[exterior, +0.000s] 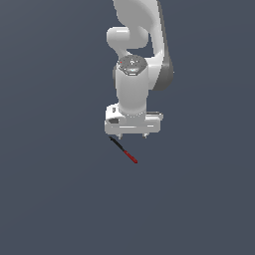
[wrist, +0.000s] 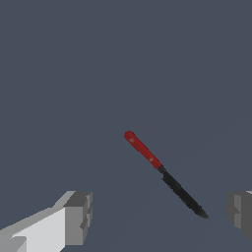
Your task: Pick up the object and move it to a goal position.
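Below the arm (exterior: pixel 134 64), the pincer (exterior: pixel 132 135) points downward with its fingers (wrist: pixel 78 216) spread wide and nothing between them. On the flat grey tabletop (exterior: pixel 55 189) lies the knife (exterior: pixel 123 150), set diagonally. Its black end sits just under the finger on the exterior view's left; its red end points away toward the exterior view's right. From the wrist view, the knife (wrist: pixel 165 173) lies ahead of the fingers, black end nearer to one of them. Contact between knife and fingers is not evident.
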Available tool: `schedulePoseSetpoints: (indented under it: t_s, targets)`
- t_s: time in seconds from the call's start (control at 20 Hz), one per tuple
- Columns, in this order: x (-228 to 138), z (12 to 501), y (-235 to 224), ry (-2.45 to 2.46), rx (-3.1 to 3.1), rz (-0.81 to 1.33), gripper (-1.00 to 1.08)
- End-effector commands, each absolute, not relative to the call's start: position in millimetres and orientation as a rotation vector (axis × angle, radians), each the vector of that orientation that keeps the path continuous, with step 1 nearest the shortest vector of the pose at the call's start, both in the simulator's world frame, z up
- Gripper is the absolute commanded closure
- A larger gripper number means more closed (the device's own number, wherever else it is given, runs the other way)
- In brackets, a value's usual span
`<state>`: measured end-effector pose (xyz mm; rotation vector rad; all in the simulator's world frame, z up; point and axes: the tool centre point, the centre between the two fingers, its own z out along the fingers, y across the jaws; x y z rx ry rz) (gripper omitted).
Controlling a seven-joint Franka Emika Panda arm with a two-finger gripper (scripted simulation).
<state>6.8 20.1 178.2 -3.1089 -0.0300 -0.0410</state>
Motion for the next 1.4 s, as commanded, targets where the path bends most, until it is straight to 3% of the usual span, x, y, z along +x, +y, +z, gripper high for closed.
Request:
schedulePoseSetpoints:
  t_s: [0.0, 0.65, 1.35]
  targets:
    - [6.8, 178.2, 20.1, -0.030, -3.109, -0.041, -0.92]
    - [6.2, 183.1, -5.4, 0.098, -3.098, -0.051, -0.92]
    - [0.5, 154.8, -12.7, -0.173, -3.115, -0.041, -0.92]
